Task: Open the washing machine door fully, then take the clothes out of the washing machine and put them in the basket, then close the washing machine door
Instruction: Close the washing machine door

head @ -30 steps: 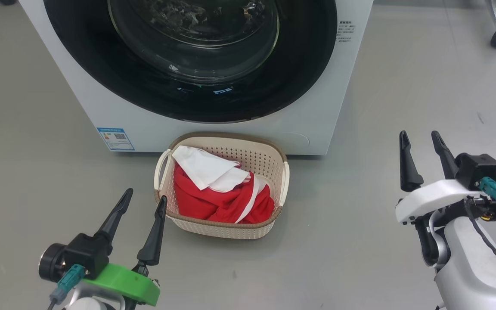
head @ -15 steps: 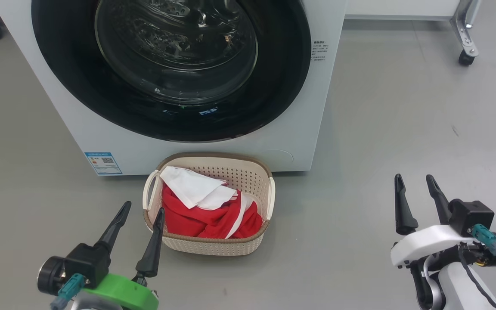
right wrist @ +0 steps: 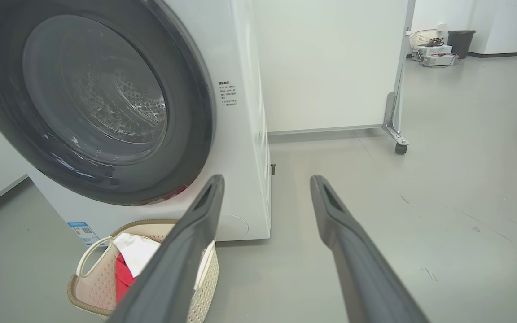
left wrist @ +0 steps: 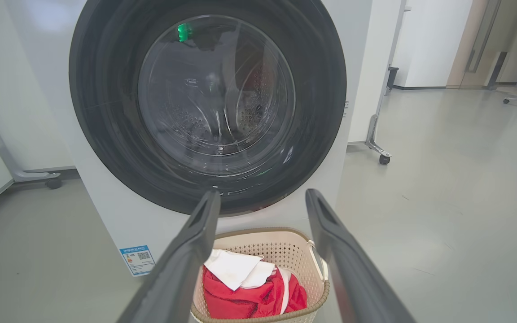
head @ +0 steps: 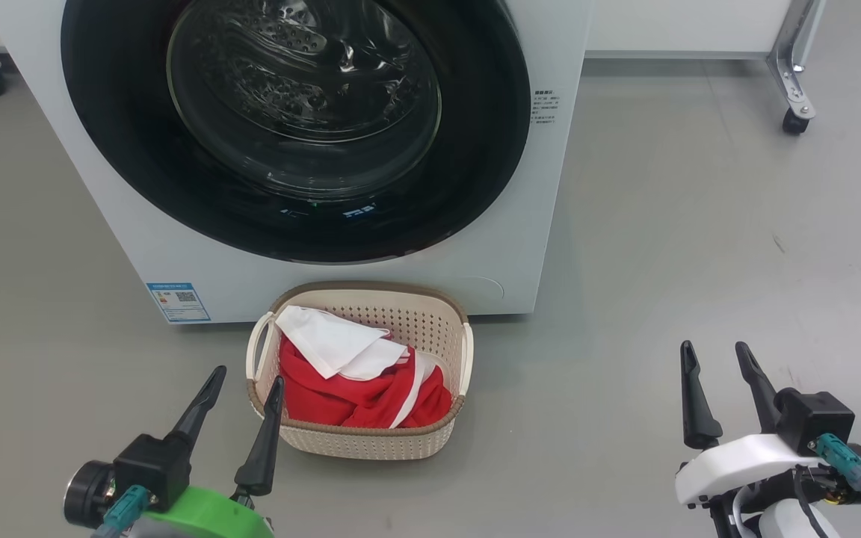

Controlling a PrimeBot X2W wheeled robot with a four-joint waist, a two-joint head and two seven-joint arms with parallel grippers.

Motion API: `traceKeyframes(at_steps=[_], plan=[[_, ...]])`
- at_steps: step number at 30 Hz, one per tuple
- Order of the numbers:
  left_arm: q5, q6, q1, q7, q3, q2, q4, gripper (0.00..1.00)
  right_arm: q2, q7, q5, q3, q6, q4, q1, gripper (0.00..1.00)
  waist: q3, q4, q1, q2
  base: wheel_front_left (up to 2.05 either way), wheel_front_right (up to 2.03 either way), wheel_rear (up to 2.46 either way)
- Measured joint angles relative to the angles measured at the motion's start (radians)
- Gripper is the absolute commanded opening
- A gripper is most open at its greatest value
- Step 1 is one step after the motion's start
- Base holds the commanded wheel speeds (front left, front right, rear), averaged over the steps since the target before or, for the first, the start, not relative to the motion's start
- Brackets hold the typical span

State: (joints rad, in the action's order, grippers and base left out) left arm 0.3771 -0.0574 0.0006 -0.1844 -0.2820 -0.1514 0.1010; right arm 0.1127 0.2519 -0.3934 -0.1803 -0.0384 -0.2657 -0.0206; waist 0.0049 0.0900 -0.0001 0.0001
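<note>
**End effectors open and empty, laundry in the basket, door shut**

Left end effector sits low at the robot's left, its wrist near the bottom edge of the head view. Its two dark fingers slant forward and slightly right, towards the basket. They are spread wide and hold nothing. The inner fingertip overlaps the basket's near left corner in the head view (whether it touches the rim I cannot tell). The right end effector is low at the robot's right on a pale forearm. Its fingers point forward over bare floor, parted just as wide and empty, well apart from the basket.

The basket stands upright on the floor just in front of the washing machine, below the door, with a handle on each side, left and right. The clothes lie bunched inside: red fabric with a white stripe, and a white cloth draped on top towards the back left. The round black door sits flush against the machine's front, closed, with its glass window facing the robot. A blue sticker marks the lower left corner.
</note>
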Motion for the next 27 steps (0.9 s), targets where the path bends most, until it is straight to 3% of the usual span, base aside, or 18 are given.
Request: traceKeyframes(at_steps=[27], plan=[[0.001, 0.022, 0.021, 0.026, 0.004, -0.005, -0.040, 1.00, 0.006, -0.018, 0.010, -0.007, -0.026, 0.127, 0.087, 1.00, -0.018, 0.005, 0.0000, 0.0000, 0.00, 0.00, 0.00]])
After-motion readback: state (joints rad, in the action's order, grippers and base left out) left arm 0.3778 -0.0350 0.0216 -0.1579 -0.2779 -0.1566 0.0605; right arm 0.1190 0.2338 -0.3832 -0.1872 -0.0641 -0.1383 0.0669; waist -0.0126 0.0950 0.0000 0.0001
